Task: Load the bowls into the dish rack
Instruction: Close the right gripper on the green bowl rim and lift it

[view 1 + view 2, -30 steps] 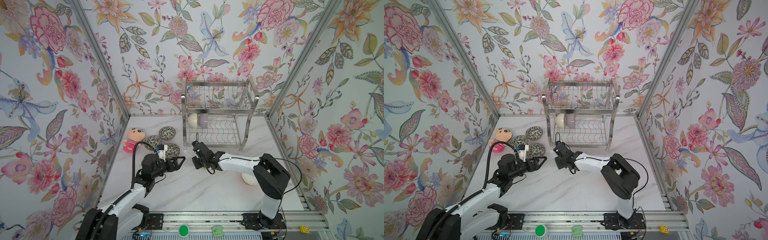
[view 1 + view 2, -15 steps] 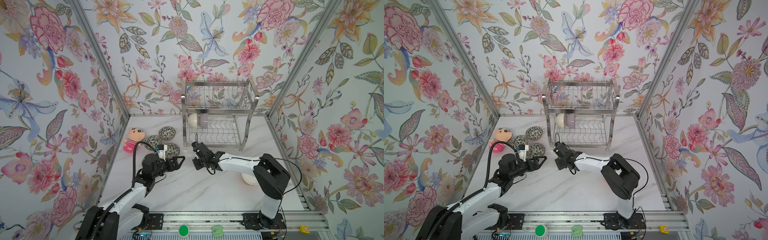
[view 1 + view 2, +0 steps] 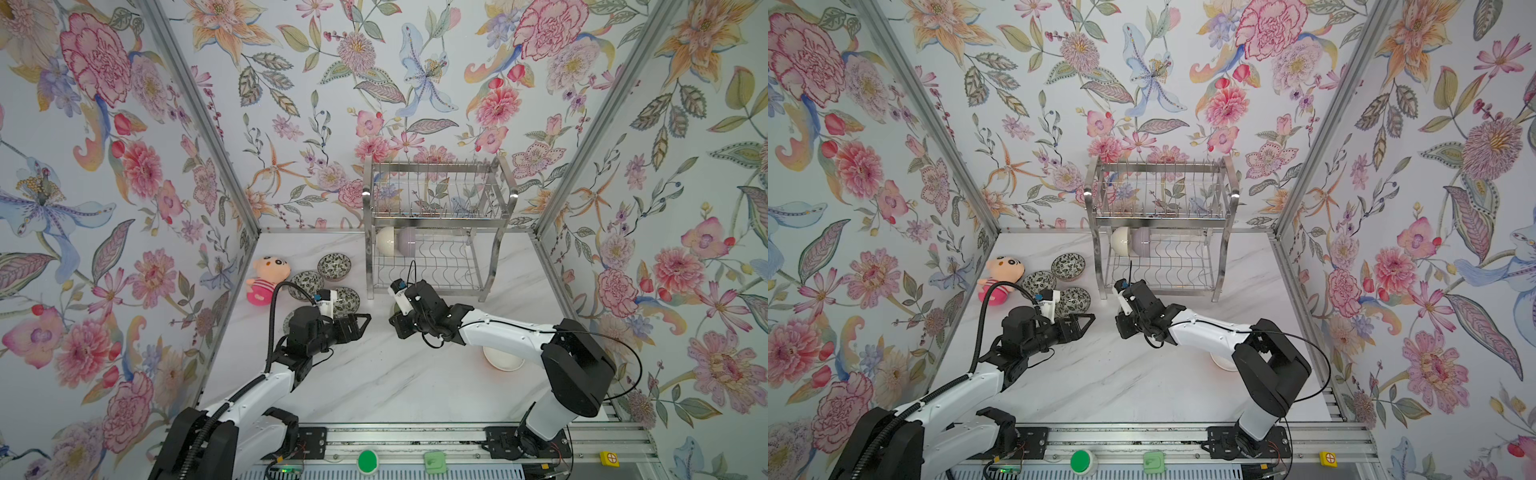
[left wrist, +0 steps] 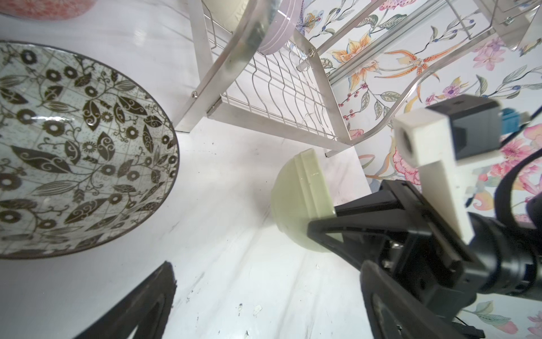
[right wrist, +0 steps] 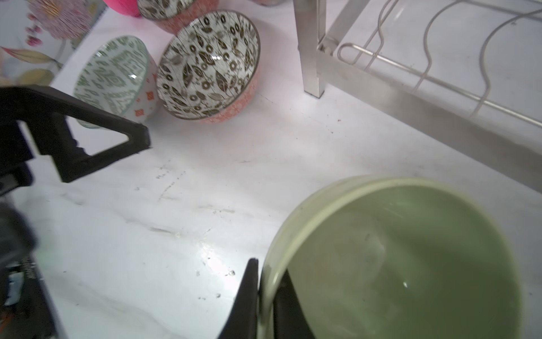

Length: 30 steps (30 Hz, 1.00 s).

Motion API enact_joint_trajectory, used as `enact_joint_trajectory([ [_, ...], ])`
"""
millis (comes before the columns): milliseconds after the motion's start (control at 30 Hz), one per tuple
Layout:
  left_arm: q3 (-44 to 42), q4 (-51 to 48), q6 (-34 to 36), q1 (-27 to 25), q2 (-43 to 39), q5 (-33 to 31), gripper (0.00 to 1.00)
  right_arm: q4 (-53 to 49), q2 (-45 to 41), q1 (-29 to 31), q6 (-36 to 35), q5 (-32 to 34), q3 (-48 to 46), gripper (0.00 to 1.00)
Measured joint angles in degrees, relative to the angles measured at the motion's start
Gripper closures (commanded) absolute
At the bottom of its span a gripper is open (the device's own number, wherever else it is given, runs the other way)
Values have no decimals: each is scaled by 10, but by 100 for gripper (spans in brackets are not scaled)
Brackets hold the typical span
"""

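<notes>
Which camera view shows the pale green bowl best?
The right wrist view: the pale green bowl is close, inside and rim clear, right gripper shut on the rim. The left wrist view shows its outside. In both top views the gripper hides nearly all of it.

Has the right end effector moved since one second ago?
Yes. In both top views the right end effector has risen a little beside the near left leg of the dish rack, shut on the pale green bowl.
</notes>
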Motion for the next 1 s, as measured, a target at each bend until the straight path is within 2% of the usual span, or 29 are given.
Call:
enact_joint_trajectory([
  [200,48,-25,29,-51,21,-53,1,113,-52,-64,39,-71,-68,100],
  [467,113,-56,66,-129,83,-119,1,242,-88,-139,92,-99,-139,100],
  [733,171,-62,82,-158,137,-149,1,343,-81,-206,135,-96,-143,100],
  [1000,218,-68,94,-176,166,-162,1,433,-8,-235,180,-97,-132,100],
])
